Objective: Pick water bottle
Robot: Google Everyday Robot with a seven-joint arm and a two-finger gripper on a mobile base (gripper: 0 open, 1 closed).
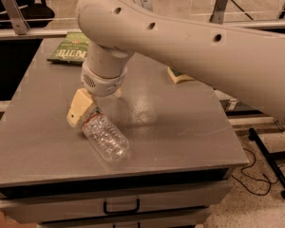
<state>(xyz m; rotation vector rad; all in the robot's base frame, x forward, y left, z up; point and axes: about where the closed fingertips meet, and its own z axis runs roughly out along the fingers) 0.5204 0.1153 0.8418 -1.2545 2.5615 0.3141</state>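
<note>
The water bottle (105,137), clear ribbed plastic with a red-edged label band near the neck, lies on its side on the grey table (180,127), towards the front left. Its base points to the front right and its neck points to the back left. Its cap is hidden behind the gripper. My gripper (85,114), cream-coloured below a white wrist, is down at the bottle's neck end, touching or nearly touching it. The large white arm reaches in from the right and covers much of the back of the table.
A green snack bag (69,49) lies at the table's back left. A yellow and green sponge (177,75) lies at the back right, partly behind the arm. A drawer with a black handle (121,207) is under the table's front edge.
</note>
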